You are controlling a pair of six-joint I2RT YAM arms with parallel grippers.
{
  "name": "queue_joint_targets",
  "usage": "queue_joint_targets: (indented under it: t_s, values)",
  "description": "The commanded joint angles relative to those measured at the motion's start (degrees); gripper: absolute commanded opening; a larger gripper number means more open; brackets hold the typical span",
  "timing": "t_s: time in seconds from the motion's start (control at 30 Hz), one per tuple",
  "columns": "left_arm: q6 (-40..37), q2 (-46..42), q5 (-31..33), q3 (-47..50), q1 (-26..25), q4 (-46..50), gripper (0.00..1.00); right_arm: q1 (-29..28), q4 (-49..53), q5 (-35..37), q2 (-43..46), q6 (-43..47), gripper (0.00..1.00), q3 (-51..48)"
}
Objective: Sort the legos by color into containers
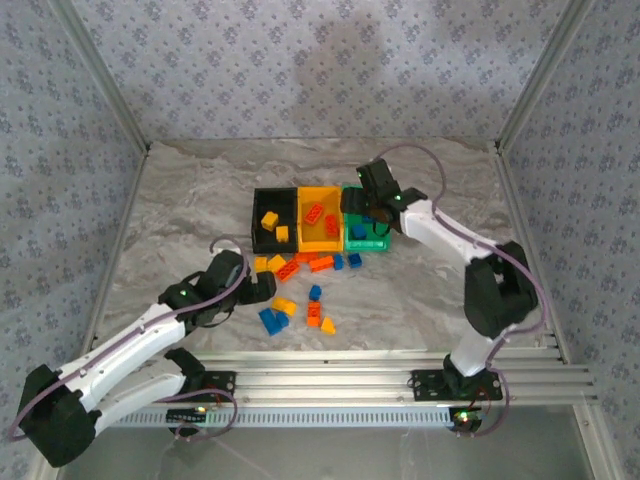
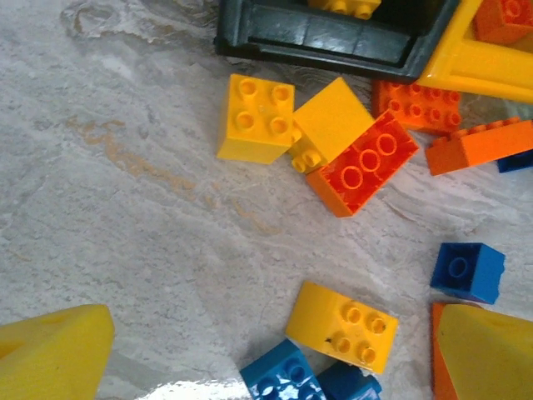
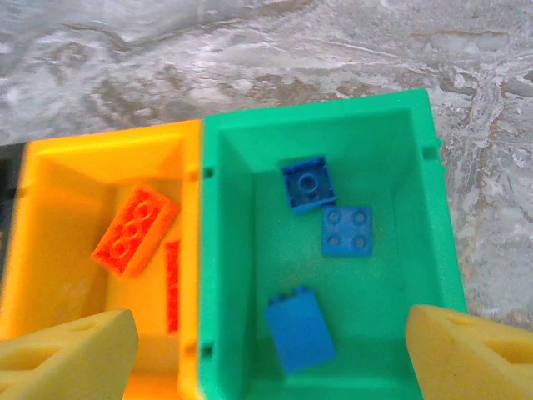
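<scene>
The right gripper (image 3: 266,358) hangs spread and empty over the green bin (image 3: 433,208) — three blue bricks (image 3: 346,230) lie inside, sorted by color — while the left gripper (image 2: 266,358), also spread, hovers over loose legos (image 2: 341,325) at the black bin's (image 2: 333,42) six o'clock.

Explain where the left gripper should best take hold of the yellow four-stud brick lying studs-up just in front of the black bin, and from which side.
Come straight down from above. The yellow four-stud brick lies flat, studs up, so its upright side walls are the grip. Pinch the wall facing the black bin and the opposite one: both look free, whereas a second yellow brick touches a third side.
</scene>
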State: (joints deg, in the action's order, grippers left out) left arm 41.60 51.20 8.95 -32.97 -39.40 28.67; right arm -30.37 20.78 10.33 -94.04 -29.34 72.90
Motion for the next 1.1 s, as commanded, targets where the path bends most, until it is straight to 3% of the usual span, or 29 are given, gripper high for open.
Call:
queue_joint_targets:
  t_s: [0.0, 0.23, 0.37, 0.53, 0.63, 1.07]
  values:
    - [-2.2, 1.6, -3.0, -3.0, -0.4, 2.1, 0.99, -3.2, -1.4, 0.6, 8.1, -1.1, 0.87, -7.5]
    - [-0.8, 9.3, -1.5, -4.2, -7.9, 5.3, 0.91, -6.1, -2.7, 0.8, 19.1, -4.2, 0.87, -20.7]
    - [-1.5, 10.4, 1.6, -4.2, -7.9, 2.7, 0.87, -6.8, -3.3, 0.9, 22.8, -4.7, 0.87, -24.8]
    - [-6.7, 14.2, 2.8, -5.9, -1.6, -1.9, 0.73, -7.2, -3.8, 1.4, 25.0, -5.4, 0.87, -27.5]
    - [-10.0, 17.5, 3.6, -6.6, 1.9, -7.1, 0.7, -7.2, -4.1, 1.5, 25.6, -5.8, 0.87, -28.2]
    - [-15.1, 31.9, 8.8, -10.1, 5.8, -22.2, 0.63, -6.8, -4.0, 1.6, 27.2, -6.0, 0.87, -29.6]
